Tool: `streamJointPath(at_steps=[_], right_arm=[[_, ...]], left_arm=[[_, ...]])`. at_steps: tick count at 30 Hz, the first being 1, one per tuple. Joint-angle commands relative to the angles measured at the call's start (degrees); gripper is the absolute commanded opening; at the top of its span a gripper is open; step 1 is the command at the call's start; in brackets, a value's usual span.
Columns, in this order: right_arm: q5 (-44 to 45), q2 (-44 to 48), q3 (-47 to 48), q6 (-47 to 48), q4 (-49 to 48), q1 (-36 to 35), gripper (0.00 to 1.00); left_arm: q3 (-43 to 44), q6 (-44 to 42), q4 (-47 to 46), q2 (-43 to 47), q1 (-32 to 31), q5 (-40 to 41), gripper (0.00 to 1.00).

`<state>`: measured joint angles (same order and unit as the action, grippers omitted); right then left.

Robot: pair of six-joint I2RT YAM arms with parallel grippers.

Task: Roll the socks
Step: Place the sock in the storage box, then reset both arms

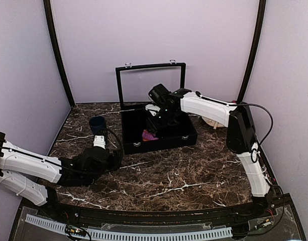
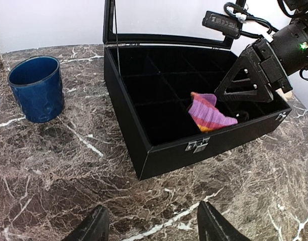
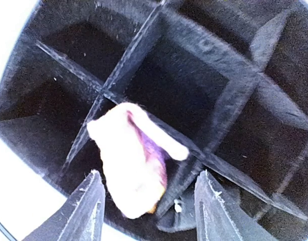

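A rolled maroon-and-purple sock (image 2: 210, 115) with an orange edge lies in a front compartment of the open black divided box (image 2: 159, 150). It also shows in the top view (image 1: 149, 134) and, washed out pale, in the right wrist view (image 3: 133, 160). My right gripper (image 1: 157, 122) hovers open just above the box; the sock sits between and beyond its fingertips (image 3: 88, 206), not touching them. My left gripper (image 2: 152, 226) is open and empty over the marble in front of the box. The black striped sock seems to be the dark bundle in the box just right of the purple one.
A dark blue cup (image 2: 37, 88) stands left of the box; it also shows in the top view (image 1: 97, 124). The box lid (image 1: 151, 83) stands upright at the back. Black frame posts and purple walls enclose the marble table (image 1: 169, 181).
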<state>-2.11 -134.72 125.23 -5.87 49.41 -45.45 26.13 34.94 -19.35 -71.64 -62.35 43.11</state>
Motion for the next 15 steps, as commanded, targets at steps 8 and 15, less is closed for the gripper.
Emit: streamJointPath(at_steps=[8,15], right_arm=[[4.38,16.8,-17.35,-2.77,-14.48,0.64,0.6],[23.07,29.9,-34.7,-7.57,-25.22,1.63,0.63]], left_arm=[[5.71,-7.31,5.16,5.19,0.3,5.58,0.64],[8.91,-19.16,2.05,7.04,2.03,12.86,0.79]])
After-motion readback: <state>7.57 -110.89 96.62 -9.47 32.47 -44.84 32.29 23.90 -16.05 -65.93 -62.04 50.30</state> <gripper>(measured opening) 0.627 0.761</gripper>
